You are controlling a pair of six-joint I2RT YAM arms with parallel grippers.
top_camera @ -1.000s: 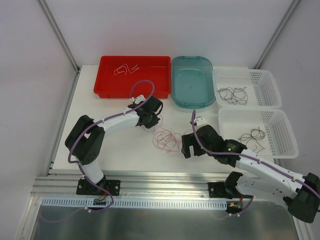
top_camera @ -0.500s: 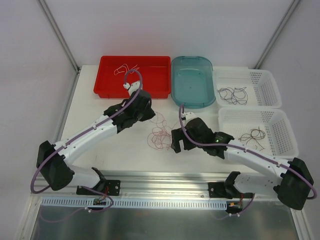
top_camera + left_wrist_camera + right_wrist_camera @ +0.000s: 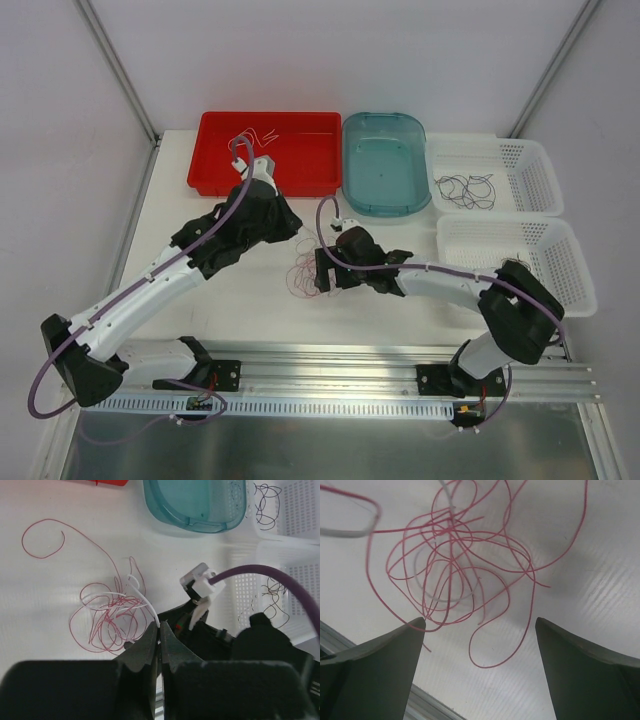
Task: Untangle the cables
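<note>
A tangle of thin dark red and white cables (image 3: 303, 272) lies on the white table between the arms. In the left wrist view my left gripper (image 3: 160, 628) is shut on a white strand (image 3: 145, 602) that runs out of the tangle (image 3: 107, 622). From above, the left gripper (image 3: 296, 238) sits just behind the tangle. My right gripper (image 3: 320, 272) is at the tangle's right edge. In the right wrist view it (image 3: 479, 621) is open and empty. The red loops (image 3: 455, 565) lie just ahead of its fingertips (image 3: 415, 627), and one loop reaches between them.
A red tray (image 3: 300, 172) at the back holds white cable pieces (image 3: 255, 137). Beside it are a teal tray (image 3: 385, 165) and a white basket (image 3: 510, 160) with black cables (image 3: 465, 188). A second basket (image 3: 560, 255) holds dark cables (image 3: 272, 597).
The left arm has lifted, pulling its strand up from the tangle, and the right one has reached in towards the tangle, swinging left. The tangle has shifted a little to the left.
</note>
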